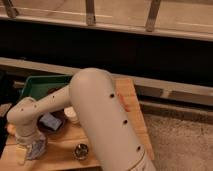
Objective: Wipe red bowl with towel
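Observation:
The red bowl (54, 125) sits on the wooden table (127, 100) at the left, dark, with a bluish object (50, 120) inside it. A crumpled white-blue towel (36, 148) lies on the table just in front and left of the bowl. My white arm (95, 110) sweeps across the table from the lower right. Its wrist (26, 117) points down, so the gripper (29, 145) is right over the towel, at the bowl's left front. A gripper finger shows below the wrist.
A green tray (37, 86) lies at the table's back left. A small white cup (72, 115) stands right of the bowl. A small round metal can (81, 150) sits near the front edge. A dark wall with a railing runs behind the table.

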Controlling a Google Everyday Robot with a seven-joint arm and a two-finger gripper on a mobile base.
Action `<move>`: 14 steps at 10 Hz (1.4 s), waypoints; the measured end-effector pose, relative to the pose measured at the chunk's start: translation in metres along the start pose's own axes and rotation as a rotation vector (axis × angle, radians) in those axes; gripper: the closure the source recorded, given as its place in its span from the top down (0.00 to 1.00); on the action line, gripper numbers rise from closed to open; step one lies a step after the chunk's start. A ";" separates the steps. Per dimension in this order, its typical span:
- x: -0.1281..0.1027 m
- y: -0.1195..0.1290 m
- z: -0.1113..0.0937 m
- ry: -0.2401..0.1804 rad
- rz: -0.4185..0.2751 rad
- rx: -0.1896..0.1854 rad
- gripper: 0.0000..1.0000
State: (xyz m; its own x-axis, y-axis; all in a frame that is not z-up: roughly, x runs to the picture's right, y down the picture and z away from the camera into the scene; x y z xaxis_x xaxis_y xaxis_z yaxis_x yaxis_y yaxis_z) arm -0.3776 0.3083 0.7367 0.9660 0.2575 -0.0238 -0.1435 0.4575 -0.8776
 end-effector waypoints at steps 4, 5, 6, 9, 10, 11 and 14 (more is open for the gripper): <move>0.004 -0.004 -0.002 0.004 0.005 -0.001 0.66; 0.005 -0.004 -0.004 0.006 0.006 -0.002 0.56; 0.007 -0.006 -0.006 0.007 0.012 0.000 0.44; 0.014 -0.005 -0.006 0.021 0.013 -0.004 0.14; 0.010 -0.002 -0.004 0.020 0.006 -0.003 0.06; 0.013 -0.005 -0.003 0.037 0.014 0.017 0.01; 0.015 -0.009 -0.004 0.059 0.033 0.088 0.00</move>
State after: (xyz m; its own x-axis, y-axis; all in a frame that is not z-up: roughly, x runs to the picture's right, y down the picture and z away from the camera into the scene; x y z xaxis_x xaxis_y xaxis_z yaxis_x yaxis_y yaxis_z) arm -0.3612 0.3044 0.7425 0.9712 0.2238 -0.0822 -0.1909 0.5234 -0.8304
